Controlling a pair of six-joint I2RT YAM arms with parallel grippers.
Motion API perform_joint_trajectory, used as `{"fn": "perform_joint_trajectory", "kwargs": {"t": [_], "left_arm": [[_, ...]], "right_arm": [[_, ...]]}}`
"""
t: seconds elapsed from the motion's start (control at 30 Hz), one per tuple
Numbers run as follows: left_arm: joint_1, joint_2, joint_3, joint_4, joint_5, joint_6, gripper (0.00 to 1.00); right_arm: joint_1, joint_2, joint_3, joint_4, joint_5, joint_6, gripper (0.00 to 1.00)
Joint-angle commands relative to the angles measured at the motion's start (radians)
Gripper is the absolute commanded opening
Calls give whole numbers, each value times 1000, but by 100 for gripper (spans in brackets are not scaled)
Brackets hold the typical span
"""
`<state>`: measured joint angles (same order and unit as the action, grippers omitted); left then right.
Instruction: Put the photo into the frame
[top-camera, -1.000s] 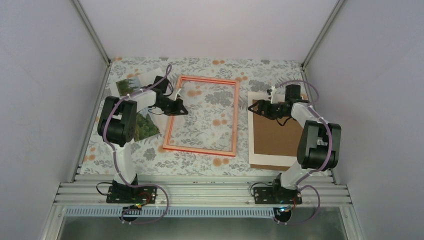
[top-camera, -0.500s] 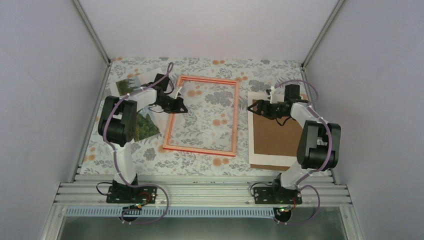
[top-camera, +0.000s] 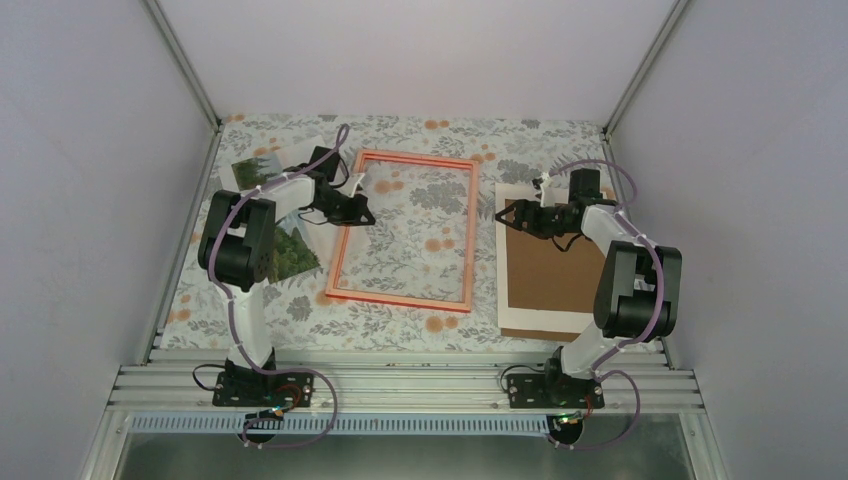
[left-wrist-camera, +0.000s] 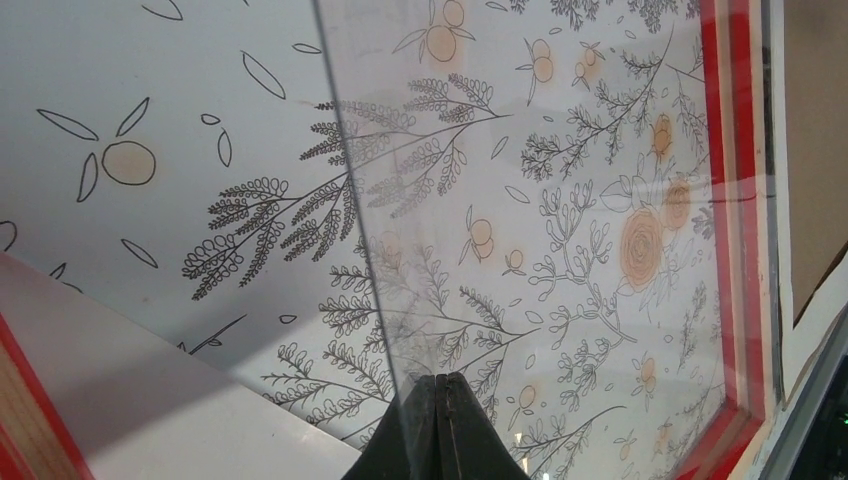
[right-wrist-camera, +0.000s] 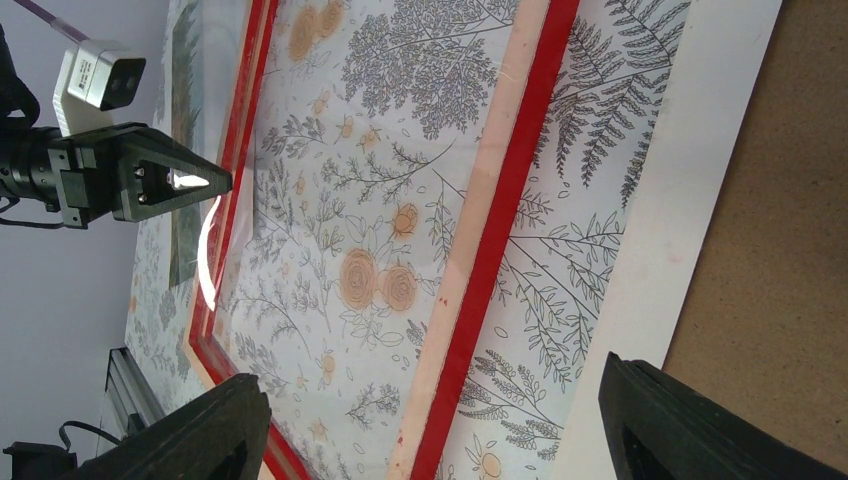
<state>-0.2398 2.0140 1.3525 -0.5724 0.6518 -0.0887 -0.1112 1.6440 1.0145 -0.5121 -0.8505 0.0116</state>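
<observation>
The frame (top-camera: 343, 236) lies flat mid-table, its red and pale-pink bars around a clear pane (left-wrist-camera: 560, 200). My left gripper (top-camera: 362, 215) is at the frame's left bar and is shut. In the left wrist view its jaws (left-wrist-camera: 437, 378) pinch the pane's raised left edge. In the right wrist view a bright glare curves under that gripper (right-wrist-camera: 215, 182). The photo (top-camera: 292, 254), showing green trees, lies left of the frame, partly hidden under my left arm. My right gripper (top-camera: 505, 214) hangs open with nothing between its fingers, above the strip between the frame's right bar (right-wrist-camera: 500, 230) and the board.
A brown backing board (top-camera: 548, 270) with a white border lies right of the frame. The floral tablecloth (top-camera: 400, 330) covers the table. Grey walls close in on the left, right and far sides. Both arm bases sit on the metal rail (top-camera: 400, 385) at the near edge.
My left gripper has barely moved at the frame's left bar, still shut. The right arm has barely moved.
</observation>
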Motion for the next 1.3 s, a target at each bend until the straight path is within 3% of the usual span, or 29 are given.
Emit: {"fn": "perform_joint_trajectory", "kwargs": {"t": [0.0,1.27], "left_arm": [[-2,7,37,-14,-18,30,2],[16,-23,23,-57,-97,44,2]], "right_arm": [[12,9,-3,18,3,-16,82],[76,5,-17,28,6,-16,82]]}}
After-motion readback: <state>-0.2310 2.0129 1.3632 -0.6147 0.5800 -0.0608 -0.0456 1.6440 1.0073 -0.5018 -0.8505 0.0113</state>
